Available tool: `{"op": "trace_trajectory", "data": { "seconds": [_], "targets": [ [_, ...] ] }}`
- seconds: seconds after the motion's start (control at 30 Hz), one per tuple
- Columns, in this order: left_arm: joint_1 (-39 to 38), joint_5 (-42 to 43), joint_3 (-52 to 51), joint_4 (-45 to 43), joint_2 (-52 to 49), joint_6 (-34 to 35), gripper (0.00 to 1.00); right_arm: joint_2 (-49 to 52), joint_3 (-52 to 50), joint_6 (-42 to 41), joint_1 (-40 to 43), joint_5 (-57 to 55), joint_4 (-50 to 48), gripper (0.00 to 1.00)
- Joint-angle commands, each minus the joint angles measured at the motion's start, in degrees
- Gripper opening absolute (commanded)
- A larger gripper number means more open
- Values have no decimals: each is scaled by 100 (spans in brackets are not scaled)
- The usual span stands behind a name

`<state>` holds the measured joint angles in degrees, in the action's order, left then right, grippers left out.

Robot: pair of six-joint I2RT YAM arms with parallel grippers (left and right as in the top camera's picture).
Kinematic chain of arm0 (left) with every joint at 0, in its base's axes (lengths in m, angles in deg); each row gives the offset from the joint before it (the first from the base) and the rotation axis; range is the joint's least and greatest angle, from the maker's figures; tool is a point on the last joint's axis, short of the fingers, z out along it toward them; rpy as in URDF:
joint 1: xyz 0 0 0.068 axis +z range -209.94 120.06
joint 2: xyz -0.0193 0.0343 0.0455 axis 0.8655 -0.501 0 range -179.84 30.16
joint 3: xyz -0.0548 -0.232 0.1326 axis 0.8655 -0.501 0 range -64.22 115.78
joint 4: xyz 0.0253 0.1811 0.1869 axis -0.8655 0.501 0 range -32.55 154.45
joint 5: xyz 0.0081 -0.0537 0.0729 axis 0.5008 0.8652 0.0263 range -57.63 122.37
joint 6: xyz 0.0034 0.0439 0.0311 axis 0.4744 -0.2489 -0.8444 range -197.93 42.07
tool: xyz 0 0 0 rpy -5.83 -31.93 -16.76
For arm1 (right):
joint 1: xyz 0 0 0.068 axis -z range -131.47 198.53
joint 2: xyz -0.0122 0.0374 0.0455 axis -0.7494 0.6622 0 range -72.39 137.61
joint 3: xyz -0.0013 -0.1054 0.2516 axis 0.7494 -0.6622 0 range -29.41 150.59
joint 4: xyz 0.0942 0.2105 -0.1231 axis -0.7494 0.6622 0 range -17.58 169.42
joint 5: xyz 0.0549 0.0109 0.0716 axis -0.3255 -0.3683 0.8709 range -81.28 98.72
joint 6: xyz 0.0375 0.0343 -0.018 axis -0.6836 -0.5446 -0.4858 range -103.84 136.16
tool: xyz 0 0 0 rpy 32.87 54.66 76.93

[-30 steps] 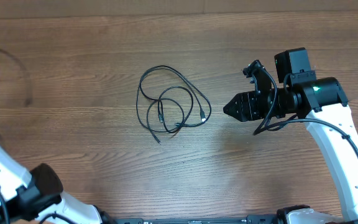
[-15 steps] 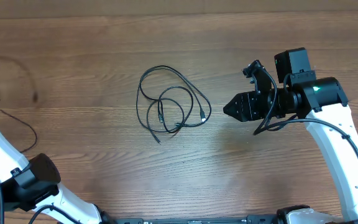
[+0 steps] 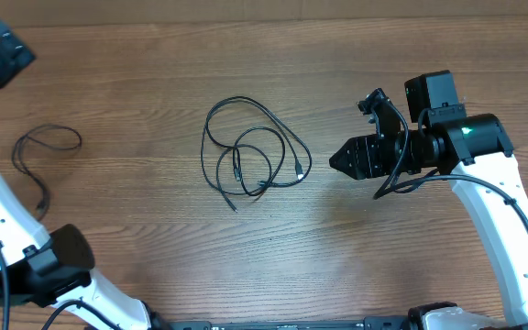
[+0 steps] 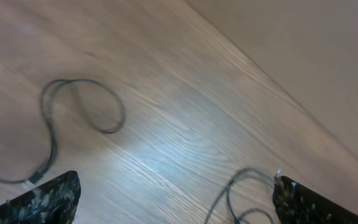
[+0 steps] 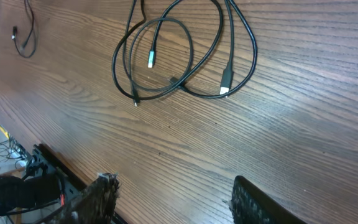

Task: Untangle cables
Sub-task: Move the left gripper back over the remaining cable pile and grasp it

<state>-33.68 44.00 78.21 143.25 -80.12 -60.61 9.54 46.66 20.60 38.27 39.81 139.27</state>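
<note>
1. Your left hand (image 4: 179, 205): open, with the two fingertips at the bottom corners of its wrist view, set wide apart and holding nothing.
2. Lone cable (image 3: 49, 147): a thin black strand in a loose loop with a trailing tail. It lies flat on the worktop (image 3: 154, 257), ahead of your left hand on its left finger's side, not touching it.
3. Tangled cables (image 3: 255, 156): thin black cords in overlapping loops, between your two hands. They are well apart from the lone cable and just ahead of your right hand's fingertips, clear of them. A pale-tipped plug (image 5: 151, 59) lies inside the loops, and a silver-tipped plug (image 5: 225, 81) sits at the edge nearer your right hand.
4. Your right hand (image 5: 173, 202): open and empty, fingers spread, pointing at the tangle.
</note>
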Motion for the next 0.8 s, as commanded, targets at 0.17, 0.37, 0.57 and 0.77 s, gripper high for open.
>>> {"op": "trace_trajectory", "data": {
  "seconds": [0.17,0.37,0.57,0.77],
  "targets": [
    [-1427,192,15,66,-48,-929,99,-26,76,0,-39,-24,46,58],
    [-2444,192,15,160,-533,-1130,98,-26,76,-22,-39,-170,140,59],
    [-3200,197,15,927,-1344,-964,97,-26,76,-20,-39,-175,188,62],
    [-3786,387,-356,1102,-2013,-739,99,-26,76,-20,-39,-260,203,64]
  ]
}}
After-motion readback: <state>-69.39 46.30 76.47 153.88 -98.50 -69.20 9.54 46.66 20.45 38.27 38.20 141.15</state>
